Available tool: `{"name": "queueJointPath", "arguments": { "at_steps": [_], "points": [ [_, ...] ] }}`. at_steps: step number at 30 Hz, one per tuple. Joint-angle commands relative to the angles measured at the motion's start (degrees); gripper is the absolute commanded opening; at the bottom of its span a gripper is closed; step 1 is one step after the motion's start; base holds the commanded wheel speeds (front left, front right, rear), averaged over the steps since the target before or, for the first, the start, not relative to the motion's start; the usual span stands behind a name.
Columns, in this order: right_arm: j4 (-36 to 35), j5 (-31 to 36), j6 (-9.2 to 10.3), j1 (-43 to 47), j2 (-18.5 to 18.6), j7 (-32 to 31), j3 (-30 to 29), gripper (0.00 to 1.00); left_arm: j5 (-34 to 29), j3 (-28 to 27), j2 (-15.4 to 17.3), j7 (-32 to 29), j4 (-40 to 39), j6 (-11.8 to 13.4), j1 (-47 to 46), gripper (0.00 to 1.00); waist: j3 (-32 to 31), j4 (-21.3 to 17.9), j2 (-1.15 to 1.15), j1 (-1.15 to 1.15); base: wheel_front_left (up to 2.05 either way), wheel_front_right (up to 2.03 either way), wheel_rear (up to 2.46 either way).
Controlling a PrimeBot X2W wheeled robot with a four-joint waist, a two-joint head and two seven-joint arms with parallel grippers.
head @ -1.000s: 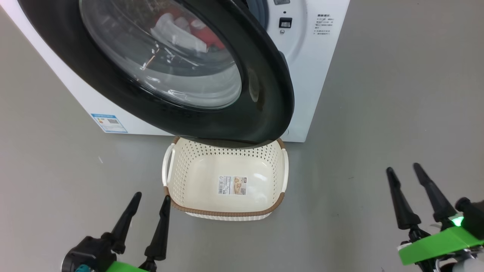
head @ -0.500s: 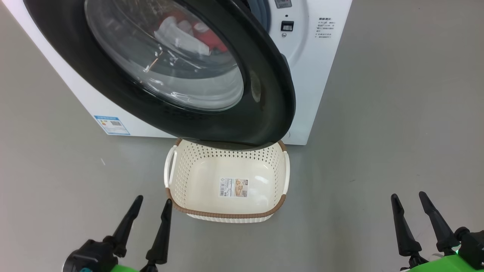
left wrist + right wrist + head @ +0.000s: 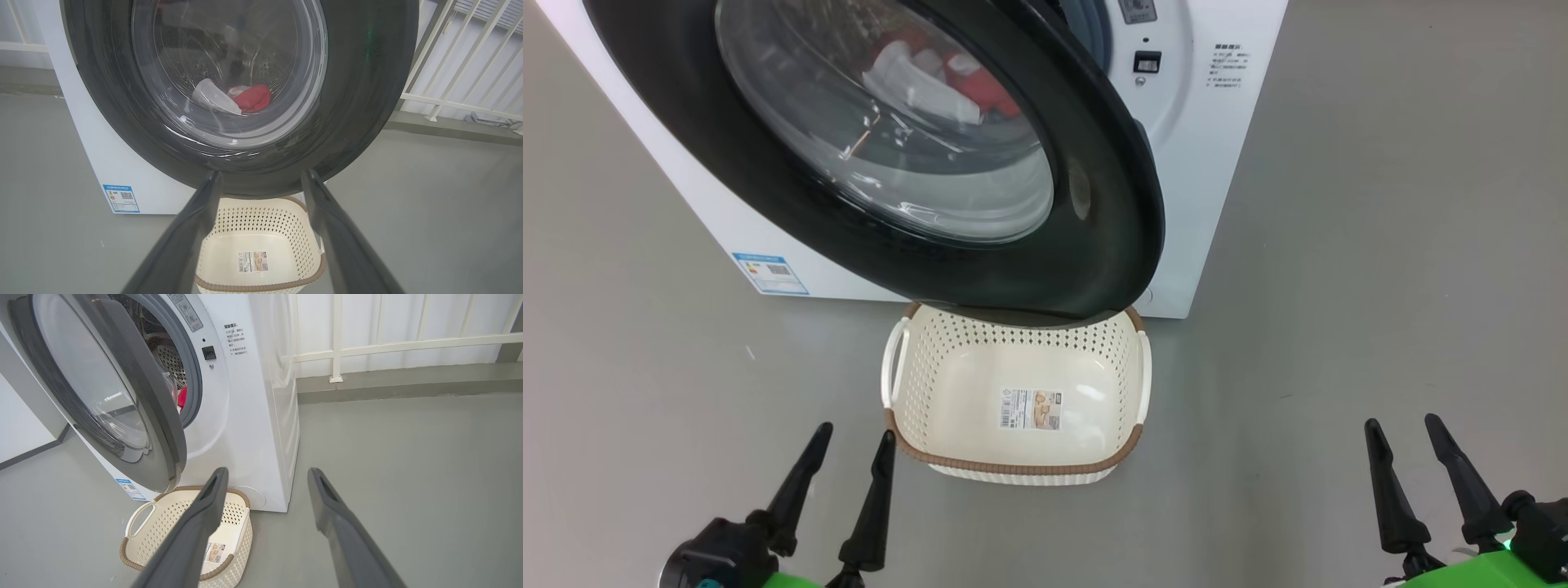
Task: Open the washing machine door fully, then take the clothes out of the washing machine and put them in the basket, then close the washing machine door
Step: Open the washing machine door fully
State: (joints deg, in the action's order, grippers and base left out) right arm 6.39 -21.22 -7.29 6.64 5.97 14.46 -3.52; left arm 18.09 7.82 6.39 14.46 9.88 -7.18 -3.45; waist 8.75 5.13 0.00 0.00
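The white washing machine [image 3: 1201, 163] [image 3: 249, 428] stands ahead with its black-rimmed door [image 3: 1094, 212] [image 3: 359, 102] [image 3: 122, 400] partly swung out over the basket. Red and white clothes [image 3: 964, 77] [image 3: 245, 98] lie in the drum, seen through the door glass. The cream basket [image 3: 1013, 469] [image 3: 253, 286] [image 3: 135, 555] sits empty on the floor under the door's lower edge. My left gripper [image 3: 854, 429] [image 3: 261, 173] is open, low at the basket's near left corner. My right gripper [image 3: 1405, 420] [image 3: 265, 469] is open, low on the right, well clear of the machine.
Bare grey floor [image 3: 1380, 245] spreads to the right of the machine and on its left. A white railing and wall [image 3: 388, 343] [image 3: 461, 61] run behind the machine. A blue label [image 3: 770, 273] marks the machine's lower left corner.
The head view has shifted slightly, so machine and basket sit a bit lower and to the right. The right gripper has dropped lower in view. The door stands as before.
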Motion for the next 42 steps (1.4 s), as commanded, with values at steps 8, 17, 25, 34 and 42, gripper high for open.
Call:
{"name": "queueJointPath", "arguments": {
  "at_steps": [8, 17, 25, 34, 42],
  "points": [
    [-4.01, -6.79, -0.2, -5.4, -0.04, 0.53, 3.62, 0.0, -0.67, -1.73, 0.56, 0.54, -1.38, -0.31, -0.58, 1.0, 0.57, -0.26, 0.0, 0.0, 0.0, 0.0, 0.0],
    [-3.89, -17.76, -0.2, -20.9, 2.45, 0.53, 10.26, 0.0, -0.35, -0.34, 0.69, 0.54, -1.27, -0.31, -1.79, 1.0, 1.78, 0.52, 0.0, 0.0, 0.0, 0.0, 0.0],
    [-0.6, -23.85, -0.2, -32.85, 6.36, 0.53, 15.14, 0.0, 0.26, 1.34, 0.54, 0.54, -0.83, -0.31, -3.25, 1.0, 2.99, 2.53, 0.0, 0.0, 0.0, 0.0, 0.0],
    [7.5, -41.62, -0.2, -42.81, 13.41, -0.41, 28.52, 0.0, 0.74, 2.56, 0.09, 0.54, -0.2, -0.31, -3.92, 1.0, 3.83, 4.17, 0.0, 0.0, 0.0, 0.0, 0.0],
    [10.2, -57.67, -0.2, -49.91, 17.56, -8.04, 35.39, 0.0, 1.31, 3.58, 0.07, 0.54, 0.18, -0.31, -5.0, 1.0, 5.48, 4.86, 0.0, 0.0, 0.0, 0.0, 0.0]
  ]
}}
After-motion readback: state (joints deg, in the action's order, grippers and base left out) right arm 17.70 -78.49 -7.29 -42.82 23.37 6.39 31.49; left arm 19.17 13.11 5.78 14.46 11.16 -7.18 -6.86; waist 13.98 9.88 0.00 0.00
